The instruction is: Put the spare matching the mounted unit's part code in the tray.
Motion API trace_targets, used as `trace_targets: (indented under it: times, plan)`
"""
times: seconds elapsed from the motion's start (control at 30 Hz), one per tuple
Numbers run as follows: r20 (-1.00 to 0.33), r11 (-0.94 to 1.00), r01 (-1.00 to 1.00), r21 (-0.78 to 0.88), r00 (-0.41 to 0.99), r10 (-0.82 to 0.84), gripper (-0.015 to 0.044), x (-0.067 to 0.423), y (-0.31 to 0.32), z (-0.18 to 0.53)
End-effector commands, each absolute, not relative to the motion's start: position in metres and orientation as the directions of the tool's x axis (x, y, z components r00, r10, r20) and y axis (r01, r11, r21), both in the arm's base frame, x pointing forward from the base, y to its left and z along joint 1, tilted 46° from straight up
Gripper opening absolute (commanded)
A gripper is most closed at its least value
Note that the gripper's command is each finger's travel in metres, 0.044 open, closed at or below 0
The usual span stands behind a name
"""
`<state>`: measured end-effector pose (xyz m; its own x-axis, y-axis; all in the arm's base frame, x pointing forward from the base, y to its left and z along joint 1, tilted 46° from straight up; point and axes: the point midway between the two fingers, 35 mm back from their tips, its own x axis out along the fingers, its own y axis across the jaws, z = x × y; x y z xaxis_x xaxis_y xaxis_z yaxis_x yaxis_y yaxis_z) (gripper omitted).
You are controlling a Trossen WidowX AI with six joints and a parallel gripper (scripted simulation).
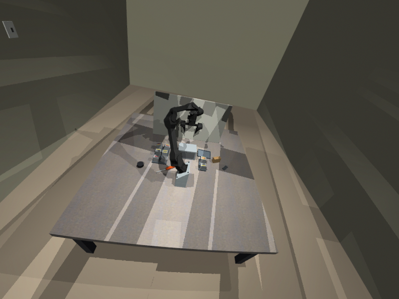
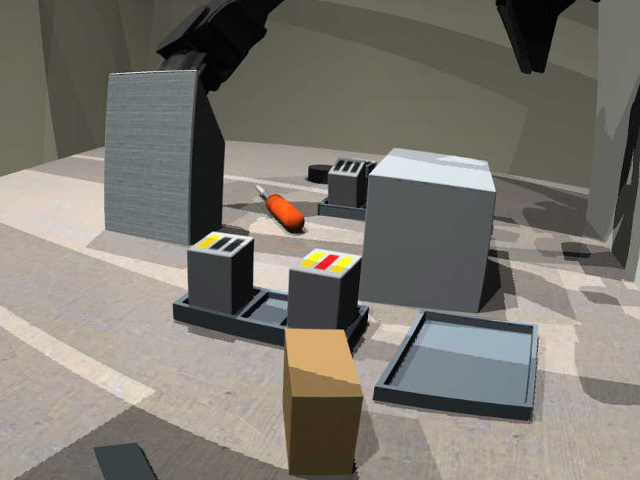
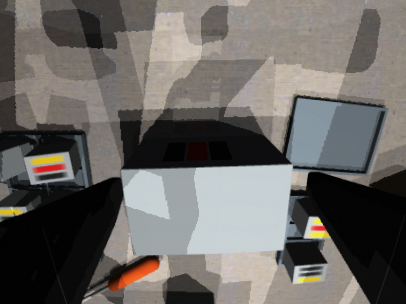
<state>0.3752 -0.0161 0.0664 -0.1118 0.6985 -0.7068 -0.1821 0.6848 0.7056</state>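
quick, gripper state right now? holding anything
gripper: open, fingers wide, holding nothing, hanging above the mounted unit.

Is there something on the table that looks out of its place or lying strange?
A screwdriver lies loose on its side between the pedestal and the grey unit. Nothing looks spilled or damaged.

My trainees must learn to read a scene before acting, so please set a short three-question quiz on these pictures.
1. True or false: the hand holds a spare.
2. What lies in the tray? A) nothing B) a spare C) a screwdriver
3. Fill in: in the wrist view, the middle bar on the unit's dark back face is ____.

Key: 1 false, the hand is open with nothing in it; 2 A; 3 red.
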Motion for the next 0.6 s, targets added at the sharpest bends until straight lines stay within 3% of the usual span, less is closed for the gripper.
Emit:
trace_targets:
  times: [0.0,0.23,0.57]
  plan:
    - [-0.708,0.677,-0.224,0.701,-0.11,0.697,0.044,0.373,-0.008,0.074]
    - [-0.739,0.58,-0.558,0.593,-0.092,0.668,0.044,0.336,0.057,0.129]
    - [-0.741,0.274,-0.895,0.353,-0.088,0.666,0.044,0.235,0.131,0.185]
